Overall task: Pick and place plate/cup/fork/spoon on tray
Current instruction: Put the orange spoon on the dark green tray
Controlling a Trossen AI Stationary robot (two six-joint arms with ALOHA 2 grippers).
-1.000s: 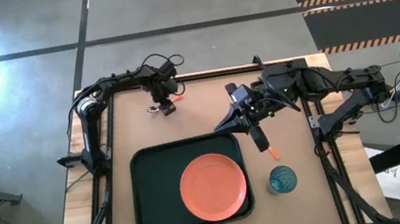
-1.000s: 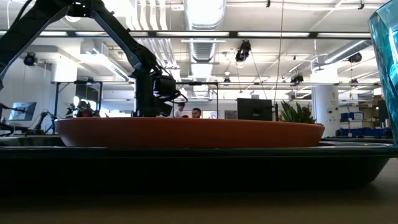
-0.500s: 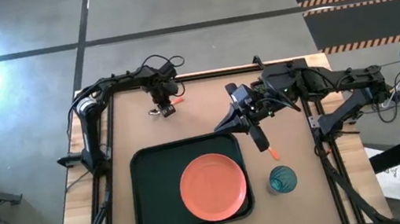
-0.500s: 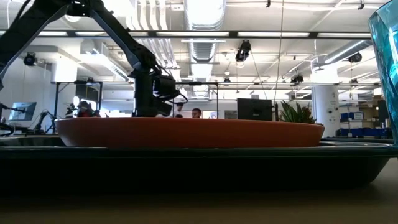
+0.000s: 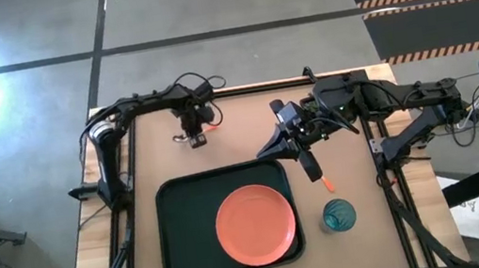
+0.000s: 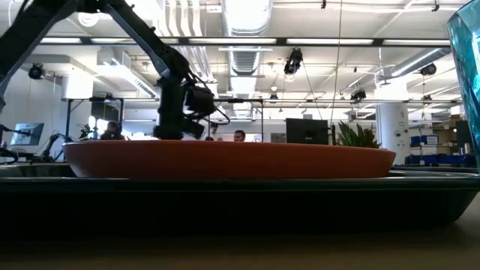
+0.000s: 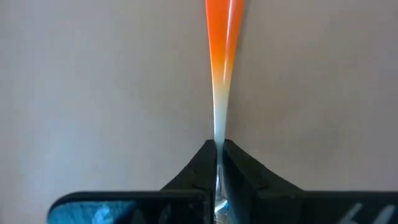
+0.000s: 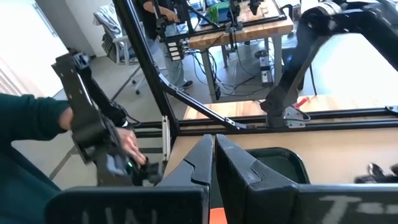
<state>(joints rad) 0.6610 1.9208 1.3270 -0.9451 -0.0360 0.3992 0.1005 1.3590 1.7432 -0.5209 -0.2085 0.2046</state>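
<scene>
Flanking tray (image 5: 174,234) — plate (image 5: 254,223) aboard — cup (image 5: 337,215).

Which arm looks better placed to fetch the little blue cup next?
Right. The cup stands on the table just past the right tool, right of the tray. The left tool is behind the tray, farther off. Both tools grip orange-handled utensils, though.

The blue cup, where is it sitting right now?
In the high view the cup stands on the bare table just right of the tray, near the front edge, below the right hand.
</scene>
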